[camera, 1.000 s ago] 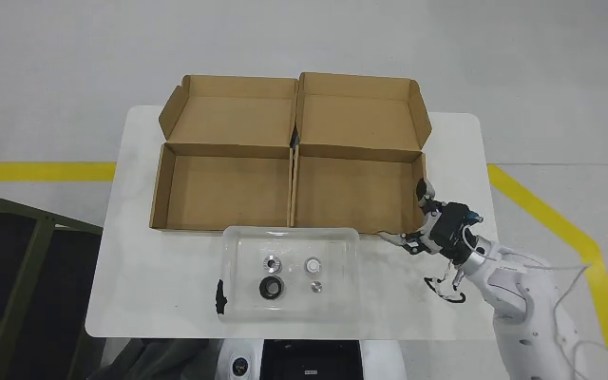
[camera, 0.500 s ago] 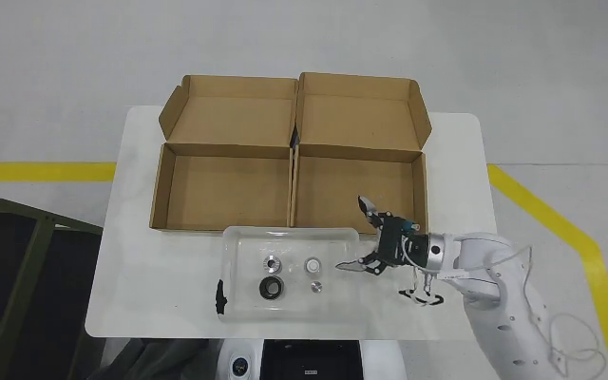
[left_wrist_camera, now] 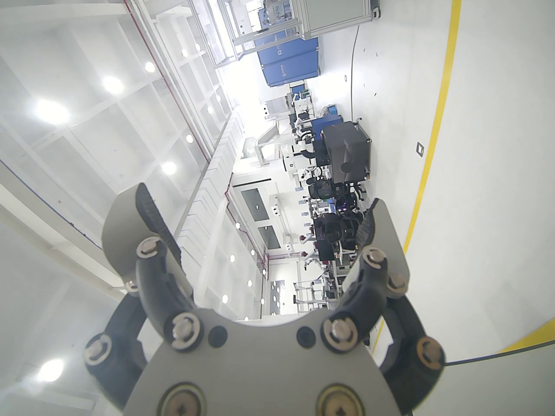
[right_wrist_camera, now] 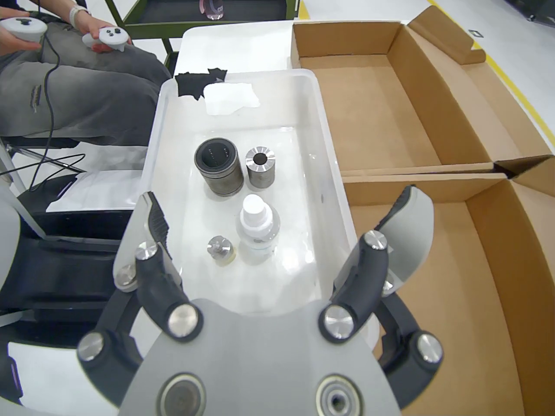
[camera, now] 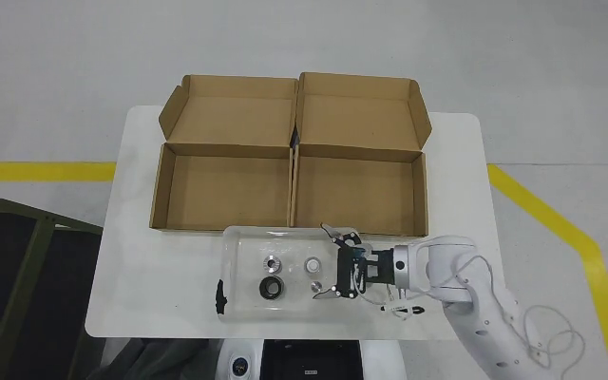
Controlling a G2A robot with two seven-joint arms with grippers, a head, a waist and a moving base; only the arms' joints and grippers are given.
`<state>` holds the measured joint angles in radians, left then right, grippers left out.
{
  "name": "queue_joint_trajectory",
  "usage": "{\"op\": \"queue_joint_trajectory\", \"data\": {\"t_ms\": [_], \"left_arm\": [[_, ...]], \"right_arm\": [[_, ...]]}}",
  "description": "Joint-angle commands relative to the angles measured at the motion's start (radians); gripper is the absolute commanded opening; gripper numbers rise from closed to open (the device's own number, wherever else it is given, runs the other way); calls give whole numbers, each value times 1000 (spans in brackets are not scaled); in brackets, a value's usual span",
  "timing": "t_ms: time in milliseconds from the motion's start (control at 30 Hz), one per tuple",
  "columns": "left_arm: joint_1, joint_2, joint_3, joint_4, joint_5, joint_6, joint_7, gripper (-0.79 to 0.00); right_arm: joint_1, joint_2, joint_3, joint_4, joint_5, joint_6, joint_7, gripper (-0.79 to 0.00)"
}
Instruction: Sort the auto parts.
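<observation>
Above the right half of the clear tray (camera: 228, 249), the right end effector (camera: 328, 261) hovers released, its fingers spread wide and grasping nothing. Four auto parts stand inside the tray: a black bearing (right_wrist_camera: 218, 167) just beside a steel bushing (right_wrist_camera: 260, 167), a white-capped piece (right_wrist_camera: 258, 225), and a small knurled knob (right_wrist_camera: 220, 249). Beyond the tray, the left box (camera: 223, 190) and the right box (camera: 356, 195) sit open side by side on the table (camera: 133, 285). The left end effector (left_wrist_camera: 259, 196) is likewise released, holding nothing and aimed roughly level across the room.
</observation>
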<state>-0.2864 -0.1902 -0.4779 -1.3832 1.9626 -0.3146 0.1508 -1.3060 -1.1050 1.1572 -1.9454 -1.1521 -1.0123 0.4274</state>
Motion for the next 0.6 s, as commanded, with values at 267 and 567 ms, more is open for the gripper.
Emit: {"op": "queue_joint_trajectory", "data": {"t_ms": [267, 567], "left_arm": [[0, 0, 0, 0, 0, 0, 0, 0], [0, 0, 0, 0, 0, 0, 0, 0]], "right_arm": [[31, 15, -69, 31, -43, 0, 0, 0], [57, 19, -118, 59, -92, 9, -2, 0]]}}
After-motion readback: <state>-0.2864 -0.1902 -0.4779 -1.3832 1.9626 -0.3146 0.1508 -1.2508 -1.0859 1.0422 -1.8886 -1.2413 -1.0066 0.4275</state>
